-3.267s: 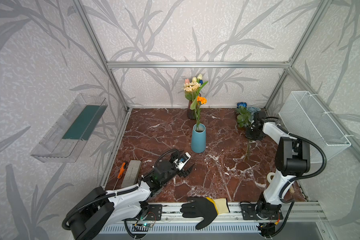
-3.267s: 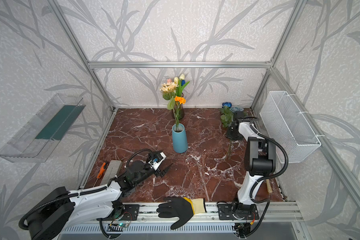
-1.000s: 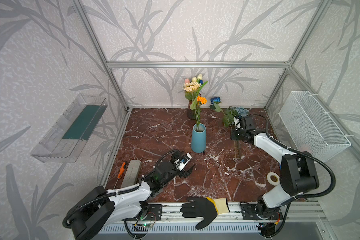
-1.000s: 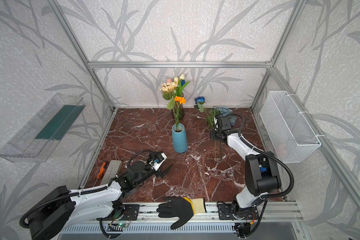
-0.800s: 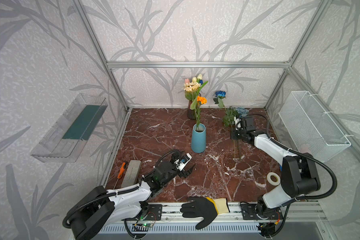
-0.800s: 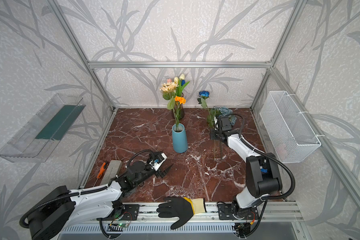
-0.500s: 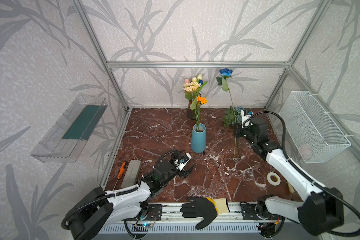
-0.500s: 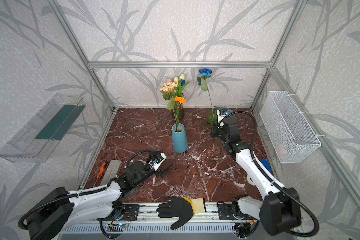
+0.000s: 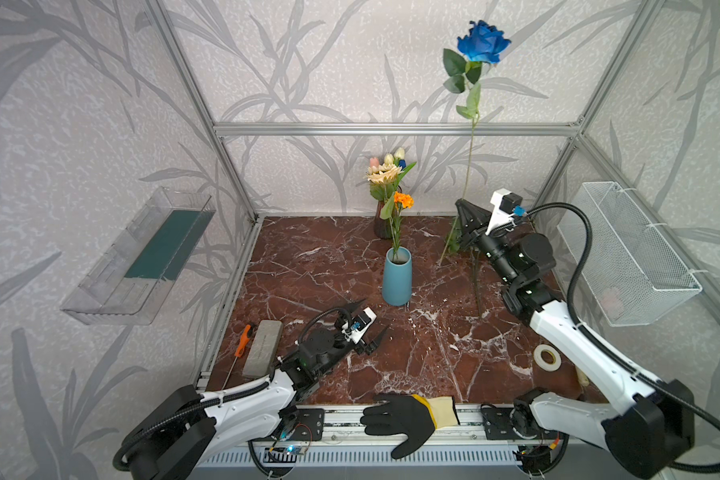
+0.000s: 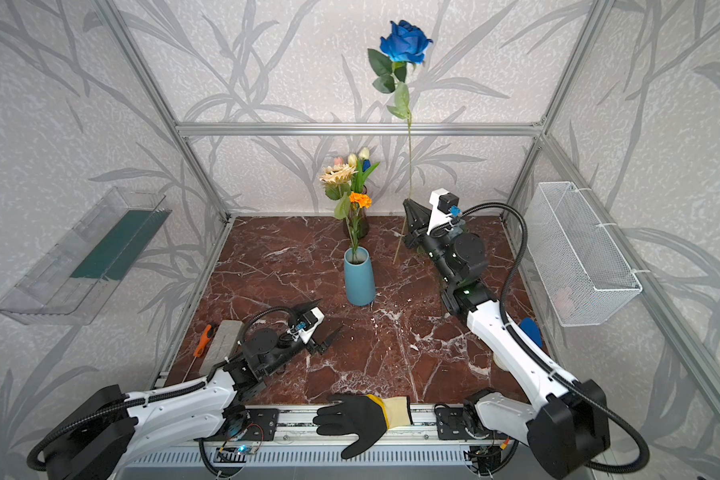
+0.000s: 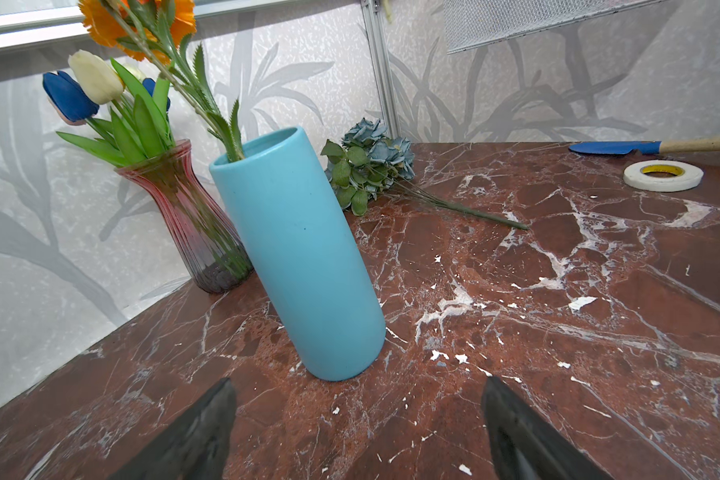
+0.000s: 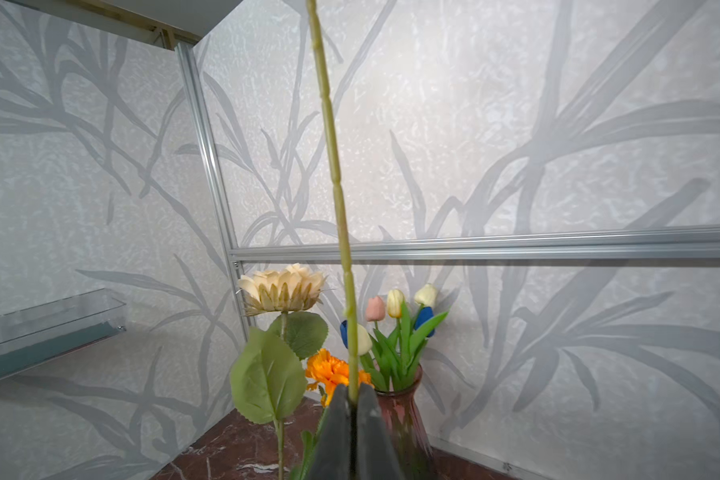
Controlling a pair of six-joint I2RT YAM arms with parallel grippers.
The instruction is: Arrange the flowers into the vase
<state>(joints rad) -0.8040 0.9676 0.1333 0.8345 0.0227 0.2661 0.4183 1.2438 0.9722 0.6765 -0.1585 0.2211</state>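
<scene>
As right claw [image 9: 461, 209] grips rose [image 9: 483, 36], vase [image 9: 397, 279] stands apart.

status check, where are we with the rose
Right gripper shut on deep-blue rose stem, bloom held high, not yet over blue vase. Left gripper open, empty, low in front of vase. Marigold already stands in it.

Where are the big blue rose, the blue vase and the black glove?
blue rose [image 9: 483, 39]: in a top view, on its petals.
blue vase [image 11: 300, 257]: left wrist view, on the middle of its side.
black glove [image 10: 352, 417]: in a top view, on its palm.
</scene>
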